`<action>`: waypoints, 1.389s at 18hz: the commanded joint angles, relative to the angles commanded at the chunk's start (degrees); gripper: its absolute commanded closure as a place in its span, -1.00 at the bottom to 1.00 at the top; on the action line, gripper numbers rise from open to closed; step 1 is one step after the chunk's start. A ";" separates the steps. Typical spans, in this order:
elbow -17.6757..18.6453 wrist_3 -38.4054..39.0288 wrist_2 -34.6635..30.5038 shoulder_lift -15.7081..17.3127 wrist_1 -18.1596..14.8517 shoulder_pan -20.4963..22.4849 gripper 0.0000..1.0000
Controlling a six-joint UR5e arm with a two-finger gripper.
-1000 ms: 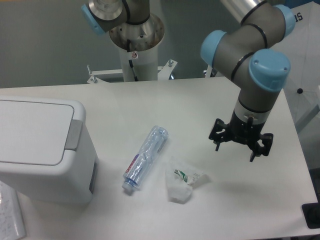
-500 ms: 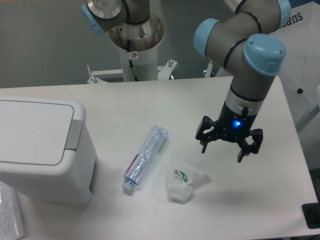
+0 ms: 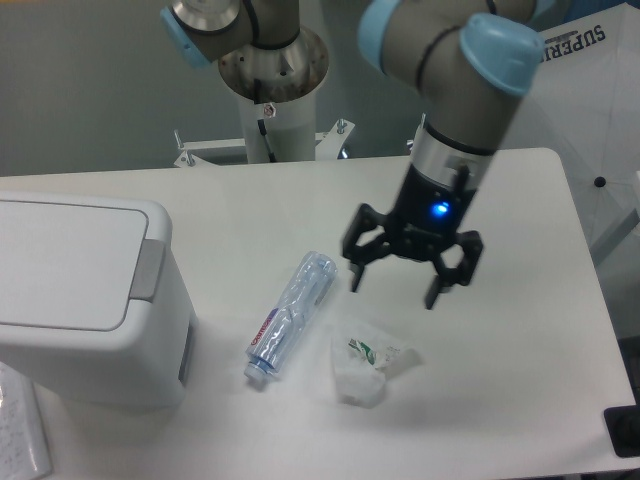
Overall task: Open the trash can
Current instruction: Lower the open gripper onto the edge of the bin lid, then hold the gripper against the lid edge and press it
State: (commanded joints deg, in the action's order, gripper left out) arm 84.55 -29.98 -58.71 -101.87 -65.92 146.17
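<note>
The trash can [image 3: 85, 300] sits at the left edge of the table [image 3: 520, 400], its flat lid down and the grey tab on its right side. The gripper [image 3: 395, 288] hangs above the middle of the table, fingers spread apart and holding nothing (a blue light glows on its wrist). Below it, to the left, lies a crushed clear bottle [image 3: 291, 315]; a crumpled plastic wrapper [image 3: 365, 368] lies just right of the bottle, nearer the camera.
</note>
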 joint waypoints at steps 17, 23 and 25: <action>8.09 1.06 1.67 5.64 10.45 -11.09 -1.00; 7.91 1.06 1.41 2.99 12.74 -12.40 -1.00; 8.35 1.06 1.32 3.17 12.74 -12.58 -1.00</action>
State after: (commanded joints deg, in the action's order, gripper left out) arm 92.90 -28.92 -57.39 -98.70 -53.17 133.60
